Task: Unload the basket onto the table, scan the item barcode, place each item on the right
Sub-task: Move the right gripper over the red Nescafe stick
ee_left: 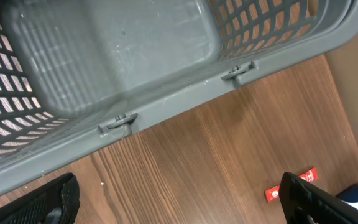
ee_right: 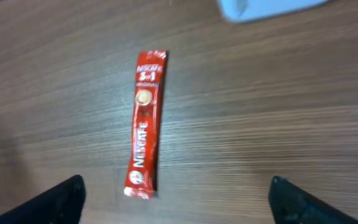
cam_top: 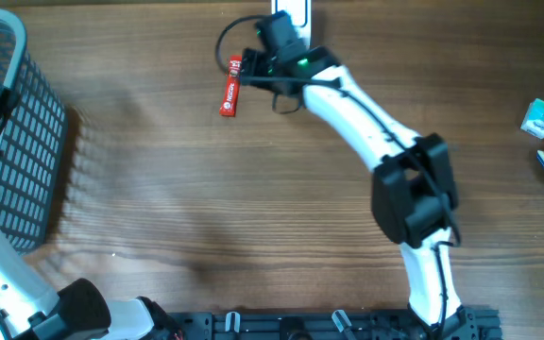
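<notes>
Wooden table (ee_right: 278,137), red coffee sachet (ee_right: 145,124) flat beneath wide-open, empty right jaws.

Overhead: fixed, looks straight down on the worktop (cam_top: 253,208), far enough back to take in both arms. Arm bases sit at 6 o'clock of frame.

Left wrist: close, angled down past the left tool (ee_left: 178,202), tips at 5 and 7 o'clock. Basket (ee_left: 179,99) fills 12 o'clock, bare wood below it.

Right wrist: close, nearly straight down. Right tool (ee_right: 176,202) tips at 5 and 7 o'clock, sachet (ee_right: 145,134) near centre.

Shared: sachet is in all three views, 11 o'clock overhead and 4 o'clock in left wrist. Basket is shared by overhead (9 o'clock) and left wrist.
</notes>
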Robot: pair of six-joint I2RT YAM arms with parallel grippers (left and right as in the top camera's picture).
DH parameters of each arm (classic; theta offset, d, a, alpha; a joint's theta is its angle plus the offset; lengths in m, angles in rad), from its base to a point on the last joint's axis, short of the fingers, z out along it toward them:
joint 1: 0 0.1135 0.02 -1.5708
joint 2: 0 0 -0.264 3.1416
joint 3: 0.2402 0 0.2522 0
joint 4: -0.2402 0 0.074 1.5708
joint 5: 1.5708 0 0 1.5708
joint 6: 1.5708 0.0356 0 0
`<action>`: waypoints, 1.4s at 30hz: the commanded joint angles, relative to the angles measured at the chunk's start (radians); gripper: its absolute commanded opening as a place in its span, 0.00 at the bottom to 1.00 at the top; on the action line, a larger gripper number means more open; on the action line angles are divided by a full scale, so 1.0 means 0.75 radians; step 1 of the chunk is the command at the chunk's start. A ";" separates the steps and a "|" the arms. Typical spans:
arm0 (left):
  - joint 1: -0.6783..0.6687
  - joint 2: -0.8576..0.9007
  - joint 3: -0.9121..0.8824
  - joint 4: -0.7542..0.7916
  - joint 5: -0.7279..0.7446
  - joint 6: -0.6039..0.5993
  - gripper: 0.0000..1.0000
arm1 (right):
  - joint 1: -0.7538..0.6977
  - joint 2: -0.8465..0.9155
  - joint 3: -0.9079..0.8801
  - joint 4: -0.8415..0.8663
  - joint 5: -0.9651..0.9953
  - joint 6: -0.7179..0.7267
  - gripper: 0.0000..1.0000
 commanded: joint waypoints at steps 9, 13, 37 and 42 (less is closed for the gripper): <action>0.006 0.006 0.005 0.003 -0.009 -0.013 1.00 | 0.187 0.180 -0.007 0.303 0.232 0.107 0.70; 0.006 0.006 0.005 0.003 -0.009 -0.013 1.00 | 0.210 0.213 -0.007 0.329 0.312 0.109 0.70; 0.006 0.006 0.005 0.003 -0.009 -0.013 1.00 | 0.214 0.346 -0.007 0.279 0.328 0.050 0.17; 0.006 0.006 0.005 0.003 -0.009 -0.013 1.00 | 0.213 0.346 -0.007 0.231 0.369 -0.038 0.04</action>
